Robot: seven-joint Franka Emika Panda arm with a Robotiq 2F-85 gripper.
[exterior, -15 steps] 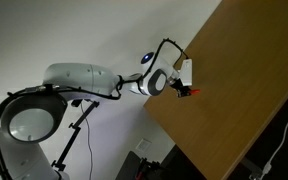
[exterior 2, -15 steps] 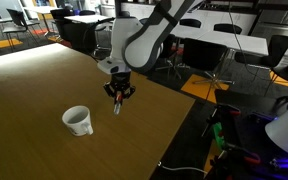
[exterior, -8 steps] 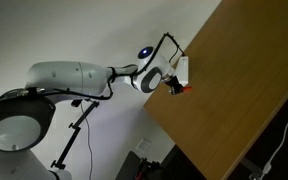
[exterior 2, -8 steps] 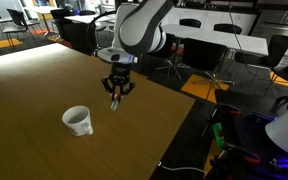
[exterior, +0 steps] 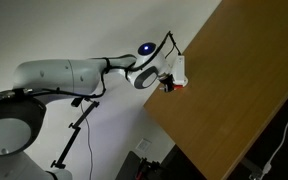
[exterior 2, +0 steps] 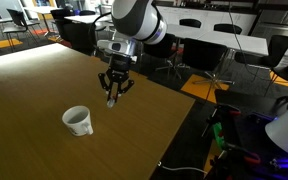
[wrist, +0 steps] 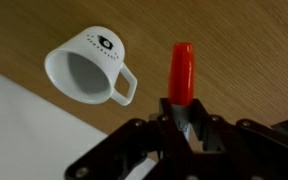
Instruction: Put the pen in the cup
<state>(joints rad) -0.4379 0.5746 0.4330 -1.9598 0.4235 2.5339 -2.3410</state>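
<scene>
My gripper (exterior 2: 113,88) is shut on the pen (exterior 2: 111,97) and holds it in the air above the wooden table (exterior 2: 44,80). In the wrist view the pen's red-orange end (wrist: 181,72) sticks out from between the black fingers (wrist: 199,132). The white cup (exterior 2: 77,120) stands upright on the table, below and to the left of the gripper in that exterior view. In the wrist view the cup (wrist: 87,66) lies left of the pen, with its handle toward the pen. In an exterior view the gripper (exterior: 170,84) hangs at the table's edge; the cup is out of view there.
The table's edge (exterior 2: 174,105) runs just right of the gripper. Beyond it are office chairs (exterior 2: 210,55), desks and cables on the floor. The arm's white base (exterior: 9,130) stands off the table against a pale wall.
The arm has lifted and swung the gripper with the pen up and a little left in an exterior view. The cup has not moved.
</scene>
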